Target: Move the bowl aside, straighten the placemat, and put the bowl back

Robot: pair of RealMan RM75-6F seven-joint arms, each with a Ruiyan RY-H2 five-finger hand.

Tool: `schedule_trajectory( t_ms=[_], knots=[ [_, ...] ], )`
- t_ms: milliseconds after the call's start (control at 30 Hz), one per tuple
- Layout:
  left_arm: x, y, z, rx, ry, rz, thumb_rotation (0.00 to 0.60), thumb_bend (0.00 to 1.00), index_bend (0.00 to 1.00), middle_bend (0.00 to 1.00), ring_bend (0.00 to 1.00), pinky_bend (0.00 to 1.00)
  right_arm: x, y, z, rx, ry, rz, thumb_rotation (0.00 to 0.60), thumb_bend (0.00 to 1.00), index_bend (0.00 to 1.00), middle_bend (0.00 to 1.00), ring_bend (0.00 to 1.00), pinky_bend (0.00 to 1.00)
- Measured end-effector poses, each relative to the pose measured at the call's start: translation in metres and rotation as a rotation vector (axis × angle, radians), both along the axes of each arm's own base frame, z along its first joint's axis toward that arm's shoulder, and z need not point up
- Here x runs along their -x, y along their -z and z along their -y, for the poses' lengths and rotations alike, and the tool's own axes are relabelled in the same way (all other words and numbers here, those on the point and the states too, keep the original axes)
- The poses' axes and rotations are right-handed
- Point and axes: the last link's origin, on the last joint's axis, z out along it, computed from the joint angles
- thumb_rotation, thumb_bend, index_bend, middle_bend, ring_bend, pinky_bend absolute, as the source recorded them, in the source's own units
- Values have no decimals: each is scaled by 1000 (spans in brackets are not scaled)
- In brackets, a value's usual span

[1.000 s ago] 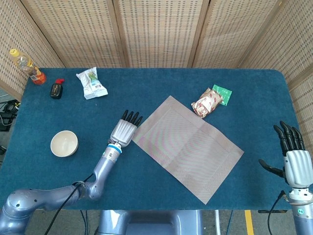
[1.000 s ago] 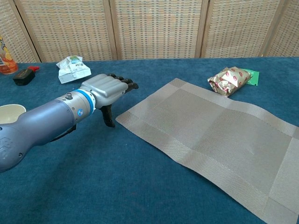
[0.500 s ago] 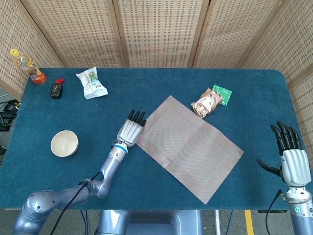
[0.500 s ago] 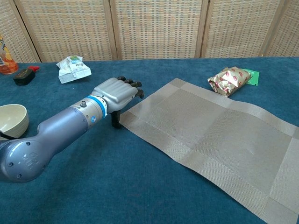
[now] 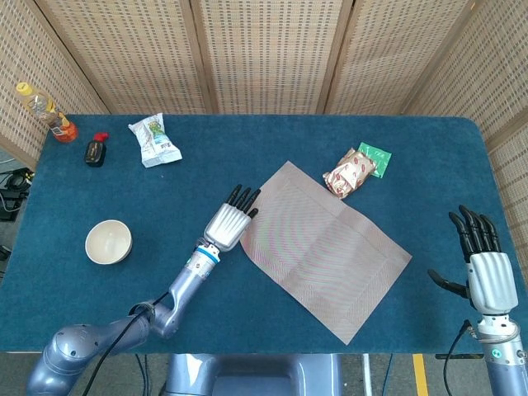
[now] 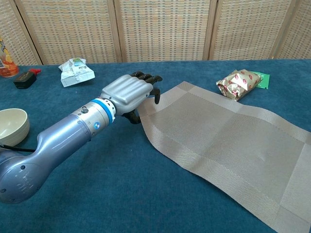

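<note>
One blue table [image 5: 272,148] carries one grey placemat [image 5: 326,247], lying skewed at centre, its near-left corner hidden under the left hand [image 5: 231,221], which is turned on its side with thumb under that edge and fingers above it; whether it actually pinches the mat cannot be told. One right hand [image 5: 485,268] stands at 4 o'clock, fingers apart, holding nothing. One cream bowl [image 5: 108,242] sits well apart at 9 o'clock; two snack packets [image 5: 351,173] at 1 o'clock, one white pouch [image 5: 154,140] at 11, one bottle [image 5: 48,111] and one small black item [image 5: 96,151] at 10.
</note>
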Motion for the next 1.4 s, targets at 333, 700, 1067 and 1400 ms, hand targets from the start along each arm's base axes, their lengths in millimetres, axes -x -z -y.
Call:
schedule_trajectory(
  t_ms=[333,700,1067,1400],
  knots=[
    [1,-2,1,-21,-4,8,600,391,517,0,0,0,-1,0,-1,-9,-5,10,600,212,39,0,0,0],
    [8,-9,3,-33,-8,2,600,516,548,0,0,0,-3,2,-3,-22,-7,1,600,212,39,0,0,0],
    [27,-30,13,-42,2,26,600,535,575,0,0,0,-7,8,-6,-33,-18,-25,600,213,39,0,0,0],
    [51,-49,44,-26,20,33,600,533,580,0,0,0,-11,13,-11,-44,-30,-45,600,213,39,0,0,0]
  ],
)
